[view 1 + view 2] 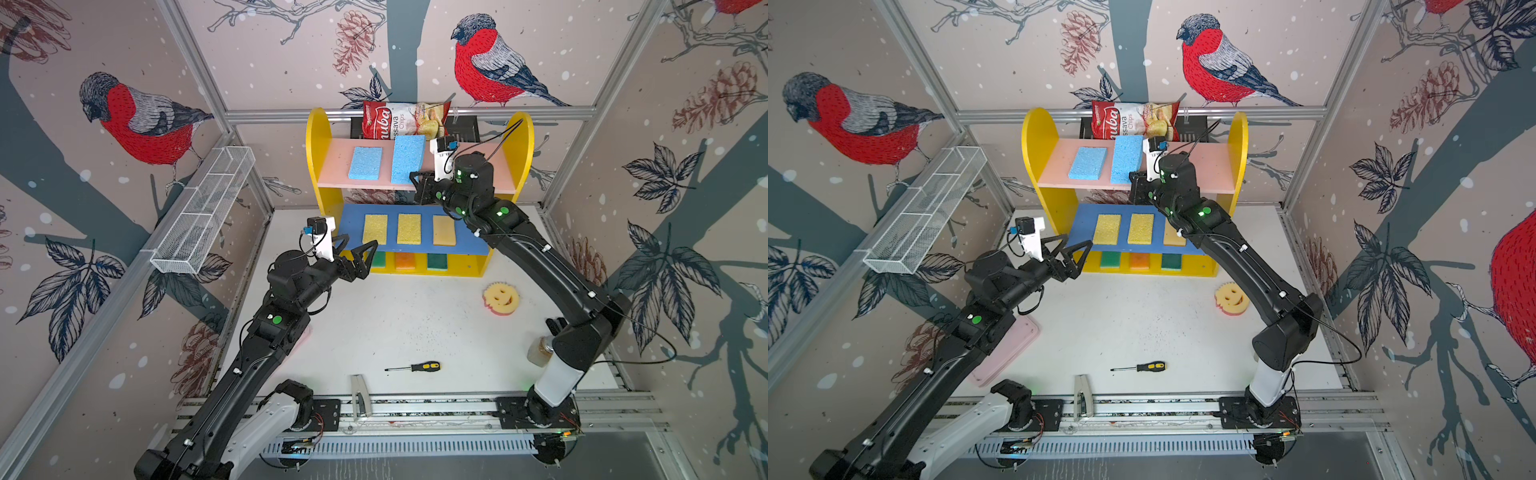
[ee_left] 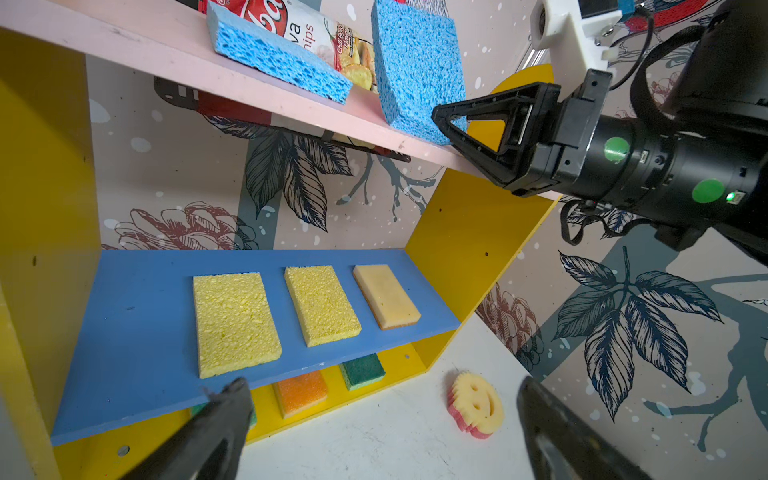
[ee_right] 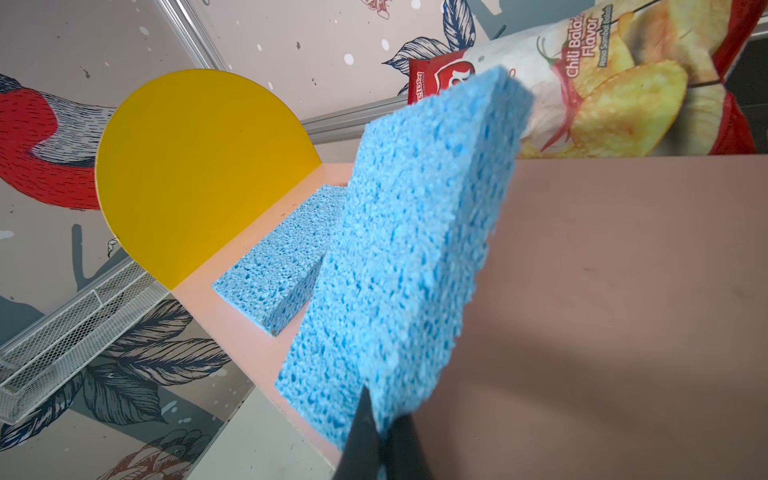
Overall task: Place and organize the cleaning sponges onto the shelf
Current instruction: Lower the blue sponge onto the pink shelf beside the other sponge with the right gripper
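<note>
On the pink upper board [image 1: 332, 168] of the yellow wooden shelf with rounded side panels [image 1: 316, 137], one flat light blue rectangular foam sponge [image 1: 365, 163] lies flat near the left panel. Just beside it, a second light blue foam sponge [image 1: 408, 160] stands steeply tilted, with its lower end at the board's front edge. The right end effector [image 3: 380, 432] is closed on that lower end, pinching the foam between its black fingertips [image 3: 361, 419].

Three sponges lie flat in a row on the blue middle board [image 1: 349, 224], apart from one another: two porous yellow rectangular sponges [image 1: 375, 228] [image 1: 409, 228] and a smoother pale yellow sponge with an orange underside [image 1: 444, 230]. Under them on the yellow base [image 1: 469, 266] sit a green sponge [image 1: 379, 259], an orange sponge [image 1: 405, 261] and another green sponge [image 1: 436, 261].

The left end effector [image 1: 359, 253] hangs open and empty in front of the blue board's left end, fingers spread wide. A round yellow smiley-face sponge with a pink underside [image 1: 500, 297] lies on the white surface [image 1: 395, 324], near the shelf's right front corner.
</note>
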You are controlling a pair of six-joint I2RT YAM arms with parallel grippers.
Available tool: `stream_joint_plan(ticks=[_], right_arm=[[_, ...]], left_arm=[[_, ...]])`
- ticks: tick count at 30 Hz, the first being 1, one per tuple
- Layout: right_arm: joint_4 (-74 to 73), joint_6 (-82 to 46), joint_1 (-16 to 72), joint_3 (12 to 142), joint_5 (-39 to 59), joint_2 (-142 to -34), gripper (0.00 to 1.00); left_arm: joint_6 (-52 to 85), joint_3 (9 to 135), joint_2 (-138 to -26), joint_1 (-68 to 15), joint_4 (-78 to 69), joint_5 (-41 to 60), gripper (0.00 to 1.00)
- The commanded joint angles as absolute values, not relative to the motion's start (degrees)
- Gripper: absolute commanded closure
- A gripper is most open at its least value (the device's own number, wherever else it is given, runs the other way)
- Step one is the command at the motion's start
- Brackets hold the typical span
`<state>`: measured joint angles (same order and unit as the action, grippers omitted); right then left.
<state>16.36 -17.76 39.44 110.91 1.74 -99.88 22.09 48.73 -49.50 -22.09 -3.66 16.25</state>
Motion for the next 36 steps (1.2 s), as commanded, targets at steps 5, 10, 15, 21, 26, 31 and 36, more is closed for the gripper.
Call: stream_joint_plan(ticks=[5,10,15,21,26,31,36], right_arm=[[20.6,-15.3,39.3,112.8,-2.6,-100.9,1.0],[22.5,-13.8,39.3,114.4,-4.9,-101.4,1.0],[23.4,-13.1,39.0,115.3,-3.5,-101.6,1.0],[23.8,-12.9,39.1,115.7,-2.2,-102.3,0.82],[23.7,-12.6,39.1,115.2,-3.8,-102.4,0.7],[23.6,-12.4,39.0,114.8,-5.7,-102.4,0.7],[23.6,-12.2,39.0,114.7,-8.0,-102.6,0.67]], left_arm=[[22.0,48.7,-50.0,-22.1,-4.8,16.3,0.02],[22.1,48.7,-49.6,-22.1,-4.4,16.0,0.02],[22.3,48.7,-49.6,-22.1,-4.5,15.7,0.02],[23.2,48.7,-50.4,-22.1,-5.0,16.5,0.02],[23.3,48.7,-50.5,-22.1,-5.0,16.7,0.02],[23.4,48.7,-50.7,-22.1,-5.1,16.5,0.02],[23.6,48.7,-51.3,-22.1,-5.4,16.8,0.02]])
